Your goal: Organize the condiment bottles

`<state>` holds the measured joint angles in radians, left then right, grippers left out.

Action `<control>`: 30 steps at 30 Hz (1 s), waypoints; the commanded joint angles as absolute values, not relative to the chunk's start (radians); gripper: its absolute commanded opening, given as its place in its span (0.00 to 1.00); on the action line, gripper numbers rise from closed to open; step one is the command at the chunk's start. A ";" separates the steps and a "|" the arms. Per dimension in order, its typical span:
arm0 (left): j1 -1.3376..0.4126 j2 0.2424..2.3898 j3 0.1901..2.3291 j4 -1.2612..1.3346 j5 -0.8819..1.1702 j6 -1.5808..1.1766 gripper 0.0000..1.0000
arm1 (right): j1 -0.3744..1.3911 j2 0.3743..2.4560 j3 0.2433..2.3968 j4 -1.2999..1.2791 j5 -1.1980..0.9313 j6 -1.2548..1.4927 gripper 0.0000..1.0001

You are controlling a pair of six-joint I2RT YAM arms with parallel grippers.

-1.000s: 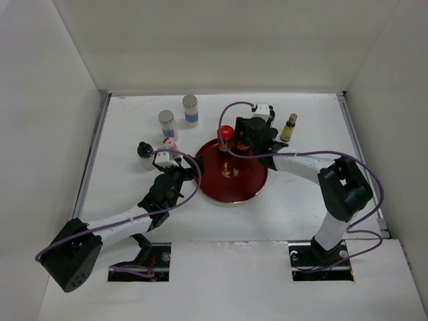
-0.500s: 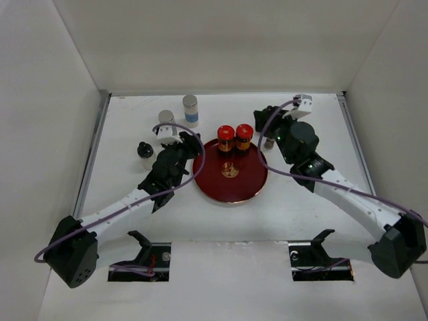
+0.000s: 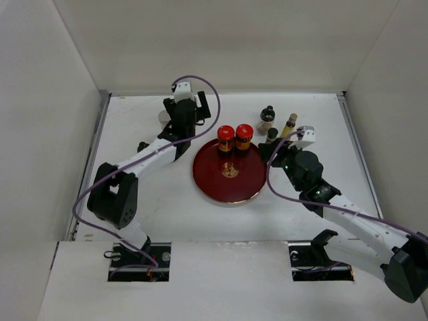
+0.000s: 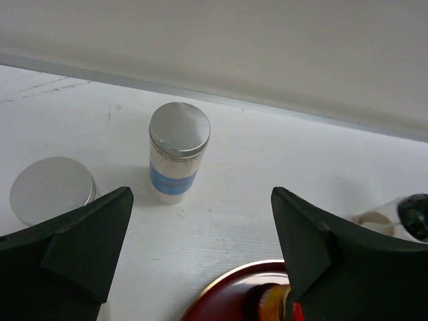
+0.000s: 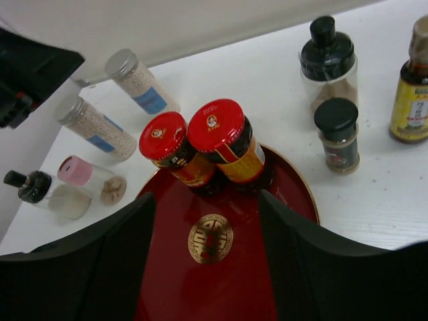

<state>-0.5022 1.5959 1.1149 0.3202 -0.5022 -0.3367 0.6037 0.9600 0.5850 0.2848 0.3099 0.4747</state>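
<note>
Two red-capped jars (image 3: 235, 136) stand side by side at the back of the dark red tray (image 3: 229, 184); the right wrist view shows them too (image 5: 194, 134). My left gripper (image 3: 182, 119) is open and empty above two silver-capped jars (image 4: 178, 150) at the back left. My right gripper (image 3: 271, 150) is open and empty over the tray's right part (image 5: 207, 221). Two black-capped bottles (image 3: 268, 118) and a slim amber bottle (image 3: 289, 126) stand back right. A pink-capped jar (image 5: 83, 175) and a black-capped clear bottle (image 5: 33, 190) are left of the tray.
White walls close in the table on the left, back and right. The left arm (image 3: 144, 160) stretches across the table left of the tray. The right arm (image 3: 334, 200) lies along the front right.
My left arm has swung from the tray's front left up to the back, over the silver-capped jars. My right arm has risen near the tray's right side.
</note>
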 commanded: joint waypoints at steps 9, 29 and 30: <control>-0.458 1.882 1.500 0.126 -0.557 -0.143 0.90 | 0.630 0.954 0.551 0.388 0.282 0.512 0.72; -0.418 2.062 1.664 0.112 -0.557 -0.094 0.64 | 0.634 0.966 0.551 0.385 0.281 0.506 0.75; -0.418 2.063 1.666 0.112 -0.557 -0.089 0.60 | 0.634 0.966 0.552 0.380 0.284 0.503 0.75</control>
<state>-0.4286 2.0712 1.6070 0.0929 -0.5644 -0.1165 0.6235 0.9638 0.5541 0.3233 0.2874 0.4984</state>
